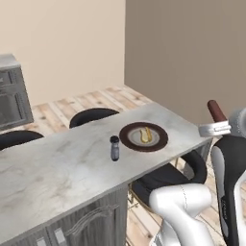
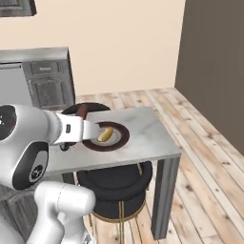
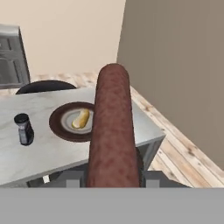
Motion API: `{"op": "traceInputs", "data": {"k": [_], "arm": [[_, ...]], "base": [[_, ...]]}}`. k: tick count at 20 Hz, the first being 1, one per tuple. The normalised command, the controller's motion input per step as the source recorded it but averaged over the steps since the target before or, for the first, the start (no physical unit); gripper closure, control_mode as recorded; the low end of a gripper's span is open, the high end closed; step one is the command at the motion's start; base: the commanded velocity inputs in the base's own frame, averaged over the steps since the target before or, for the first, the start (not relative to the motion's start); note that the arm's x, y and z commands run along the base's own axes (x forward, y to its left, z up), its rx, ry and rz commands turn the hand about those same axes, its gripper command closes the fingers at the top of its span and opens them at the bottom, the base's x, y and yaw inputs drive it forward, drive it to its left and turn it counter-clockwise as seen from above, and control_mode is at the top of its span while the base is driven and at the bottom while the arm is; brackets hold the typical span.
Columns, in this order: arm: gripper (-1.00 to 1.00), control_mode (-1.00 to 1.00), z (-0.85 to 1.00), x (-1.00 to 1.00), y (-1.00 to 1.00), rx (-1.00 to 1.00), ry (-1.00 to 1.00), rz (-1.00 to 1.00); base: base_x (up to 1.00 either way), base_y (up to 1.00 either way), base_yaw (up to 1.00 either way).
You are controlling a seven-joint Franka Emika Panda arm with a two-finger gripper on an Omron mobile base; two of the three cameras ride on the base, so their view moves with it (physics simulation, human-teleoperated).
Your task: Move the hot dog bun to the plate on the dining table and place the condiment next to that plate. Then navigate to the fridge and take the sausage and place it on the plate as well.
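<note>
**Operator:** In my left base view, the marble dining surface [image 1: 72,168] carries the brown-rimmed plate [image 1: 143,137] with the hot dog bun [image 1: 145,135] lying in its cream centre. The condiment [image 1: 115,148] stands upright just beside the plate, on its left, not touching it. At the right edge I see my pincer [image 1: 220,120] with the sausage [image 1: 216,110] poking up out of it.

**Partner:** And from the right base view?

**Operator:** The arm reaches across from the left; the sausage [image 2: 81,112] tip shows dark red above the wrist, near the plate [image 2: 121,138]. The bun [image 2: 105,134] sits on the plate. A black stool [image 2: 116,186] stands under the surface [image 2: 152,138].

**Partner:** Hand view?

**Operator:** The sausage [image 3: 113,131] rises straight up the middle, my pincer [image 3: 113,177] clamped on its lower end. Beyond it I see the plate [image 3: 59,127], the bun [image 3: 80,119] on it, and the condiment [image 3: 23,129] to their left, apart from the rim. The sausage is off the plate, held above the surface's [image 3: 39,155] near edge.
</note>
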Motion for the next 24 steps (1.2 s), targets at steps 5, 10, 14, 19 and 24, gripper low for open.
{"op": "traceInputs", "data": {"k": [5, 10, 14, 19, 24], "arm": [[1.00, -1.00, -0.01, 0.27, 0.33, -0.03, 0.04, -0.03], [1.00, -1.00, -0.03, 0.96, 0.27, 0.00, 0.16, 0.01], [1.00, -1.00, -0.11, 1.00, -0.04, 0.03, 0.26, 0.23], [1.00, -1.00, -0.51, 0.89, -0.01, 0.00, 0.26, 0.26], [1.00, -1.00, -0.65, 0.77, -0.06, -0.02, 0.16, 0.33]], "base": [[0.28, 0.51, -0.18], [0.00, 0.00, 0.00], [0.00, 0.00, 0.00], [0.00, 0.00, 0.00], [0.00, 0.00, 0.00]]}}
